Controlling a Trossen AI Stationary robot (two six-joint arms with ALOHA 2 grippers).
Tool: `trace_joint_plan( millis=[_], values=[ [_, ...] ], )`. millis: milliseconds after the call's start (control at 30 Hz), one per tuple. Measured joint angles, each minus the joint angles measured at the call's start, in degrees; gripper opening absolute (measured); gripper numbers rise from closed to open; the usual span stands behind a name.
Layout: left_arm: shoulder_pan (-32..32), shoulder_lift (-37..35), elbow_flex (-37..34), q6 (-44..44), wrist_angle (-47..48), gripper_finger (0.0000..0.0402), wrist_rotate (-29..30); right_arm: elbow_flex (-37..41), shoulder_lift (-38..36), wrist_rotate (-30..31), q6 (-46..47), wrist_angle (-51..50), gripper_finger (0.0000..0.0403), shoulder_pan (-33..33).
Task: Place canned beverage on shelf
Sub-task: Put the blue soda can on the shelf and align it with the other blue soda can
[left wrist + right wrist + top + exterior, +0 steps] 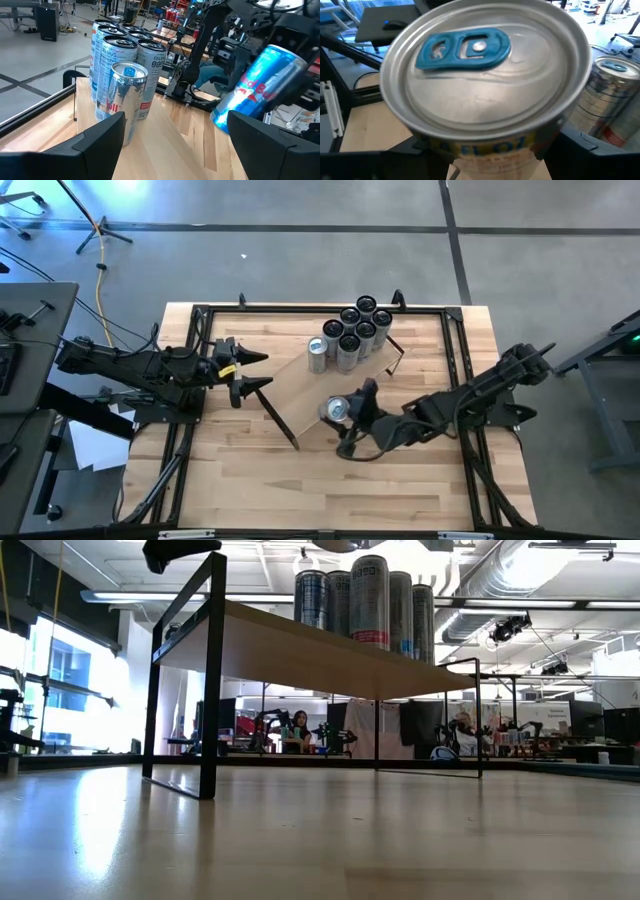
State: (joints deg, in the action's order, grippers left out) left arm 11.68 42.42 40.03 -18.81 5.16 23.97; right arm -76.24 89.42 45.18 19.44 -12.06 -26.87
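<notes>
High View Shows the Whole Layout; Wrist Views Show the Grip

High view, looking straight down, shows the shelf [330,385] lying slantwise across the tabletop [250,480], with a cluster of cans [360,330] standing at its far end. The right gripper [345,415] sits over the near part of the board with a can [336,411] between its jaws, silver top and blue tab showing. The left gripper [250,375] waits off the board's left side, jaws spread with nothing between them.

Right wrist view fills almost wholly with that held can [485,85]: its lid, the blue tab and a strip of yellow lettering below the rim, with dark jaws pressed on either side. To one side a silver can [610,100] of the cluster shows.

Left wrist view gives what the top-down picture cannot: the held can [255,85] is blue and silver and tilted, gripped by the other arm above the board. It also shows the cluster from the side, a silver can [127,97] with a blue tab in front and white cans [107,50] behind, all upright on the shelf [170,135].

Low view alone shows the shelf [300,650] raised on thin black brackets [210,680], with the tall cans [365,600] standing on top. A dark jaw of the left gripper can be made out there. People sit at desks in the room beyond.
</notes>
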Motion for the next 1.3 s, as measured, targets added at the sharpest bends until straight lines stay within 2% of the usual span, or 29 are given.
trace_joint_plan(
  millis=[300, 500, 833, 1300],
  values=[
    [0.0, 0.0, 0.0, 0.0, 0.2, 0.0321, 0.0, -5.5, 4.5, 2.1, 2.5, -3.9, 0.0239, 0.3],
    [0.0, 0.0, 0.0, 0.0, 0.2, 0.0321, 0.0, -5.5, 4.5, 7.1, 9.4, -8.5, 0.0239, 0.7],
    [0.0, 0.0, 0.0, -1.2, 0.2, 0.0321, 0.0, -5.5, 4.5, 7.2, 27.0, -20.0, 0.0239, 4.2],
    [0.0, 0.0, 0.0, -1.5, 0.2, 0.0321, 0.0, -5.5, 5.3, 4.2, 26.6, -22.5, 0.0239, 10.4]
  ],
)
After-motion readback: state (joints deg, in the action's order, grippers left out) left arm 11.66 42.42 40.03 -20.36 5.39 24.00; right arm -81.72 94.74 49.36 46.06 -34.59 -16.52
